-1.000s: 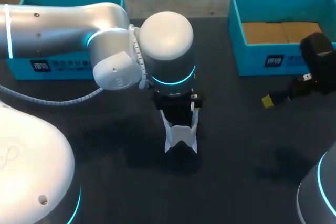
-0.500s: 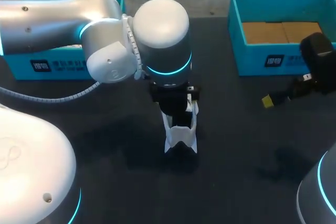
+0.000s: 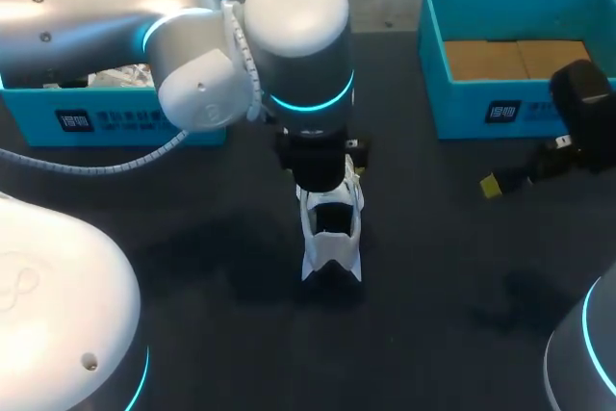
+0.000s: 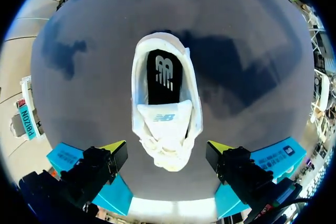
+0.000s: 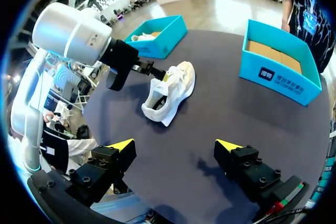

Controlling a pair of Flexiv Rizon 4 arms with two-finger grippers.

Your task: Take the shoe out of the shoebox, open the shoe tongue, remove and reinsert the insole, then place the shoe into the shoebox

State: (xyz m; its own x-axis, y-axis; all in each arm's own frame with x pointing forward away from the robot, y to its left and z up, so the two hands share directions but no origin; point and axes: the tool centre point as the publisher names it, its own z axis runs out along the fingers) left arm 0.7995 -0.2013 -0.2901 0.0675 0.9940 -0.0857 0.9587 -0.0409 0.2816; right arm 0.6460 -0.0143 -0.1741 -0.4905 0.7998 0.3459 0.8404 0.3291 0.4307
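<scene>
Left gripper (image 4: 167, 148) hangs open, its fingers spread wide over a white shoe (image 4: 165, 114). Right gripper (image 5: 174, 144) is open too, holding nothing. On the dark matte table (image 3: 462, 257), the shoe stands between two labelled blue boxes (image 3: 115, 122) (image 3: 462, 108), with a logo on its black insole (image 4: 164, 74).

A dark, matte counter (image 3: 462, 267) fills most of the head view, with soft shadows lying on it at the centre and lower right. At the upper right of the frame a teal box (image 3: 462, 108) stands open on the counter, with a small dark label on its near wall. Brown cardboard sheets (image 3: 515, 57) lie flat in its bottom, side by side. At the upper left of the frame, another white shoe (image 3: 120, 77) shows. In the right wrist view the teal box (image 5: 283, 77) sits at the right of the frame near the counter's (image 5: 220, 114) far edge.
</scene>
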